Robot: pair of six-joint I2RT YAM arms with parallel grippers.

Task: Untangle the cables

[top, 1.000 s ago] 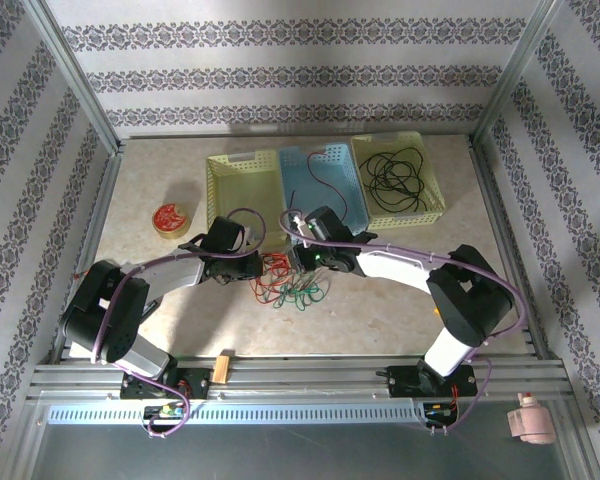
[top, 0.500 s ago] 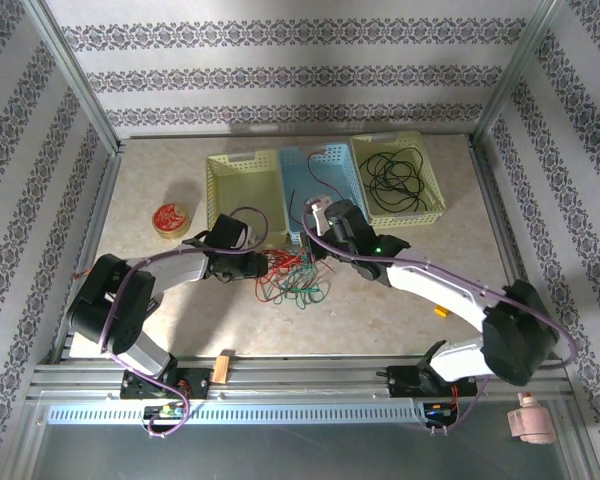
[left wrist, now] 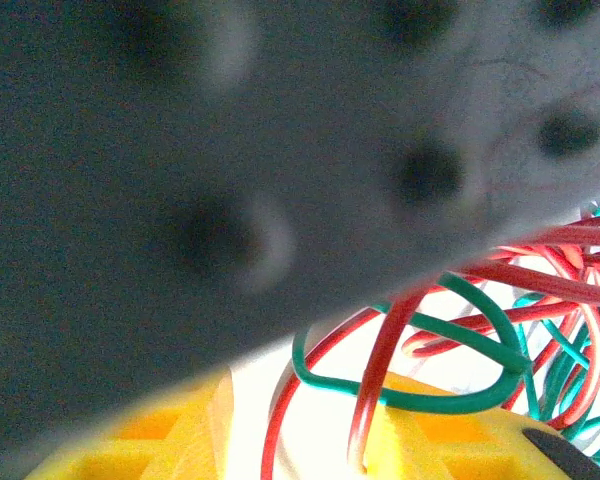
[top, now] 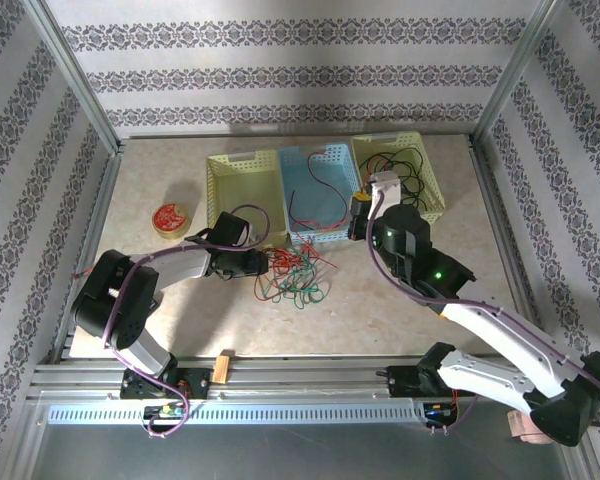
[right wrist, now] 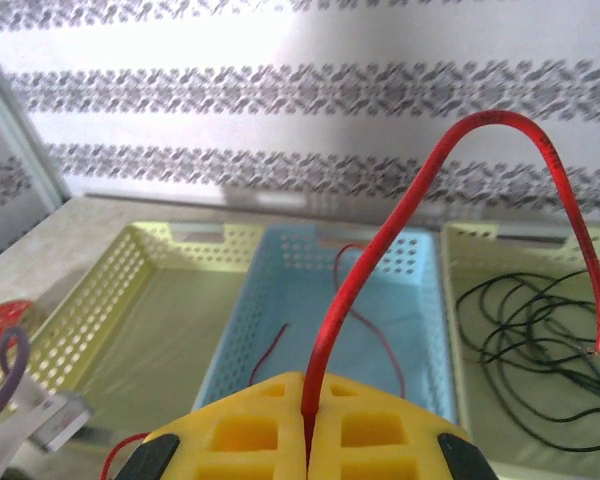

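Note:
A tangle of red and green cables [top: 296, 276] lies on the table in front of the baskets. My left gripper [top: 268, 262] rests at the tangle's left edge. In the left wrist view the left gripper [left wrist: 300, 430] is open, and a red strand [left wrist: 375, 375] and a green strand [left wrist: 420, 400] run loosely through the gap. My right gripper [top: 356, 214] is raised near the front of the blue basket [top: 325, 232]. The right wrist view shows that gripper [right wrist: 308, 440] shut on a red cable [right wrist: 400, 215], which arcs up and over to the right.
The blue basket [right wrist: 280, 330] holds a thin red cable [top: 315, 195]. To its right, a yellow-green basket [top: 435, 205] contains black cables [top: 395, 180]. A yellow basket [top: 242, 160] stands on the left. A tan dish with something red in it [top: 168, 218] sits at the far left.
The right arm rose from the tangle and swung right and back toward the baskets, carrying a red cable. The left gripper opened beside the tangle.

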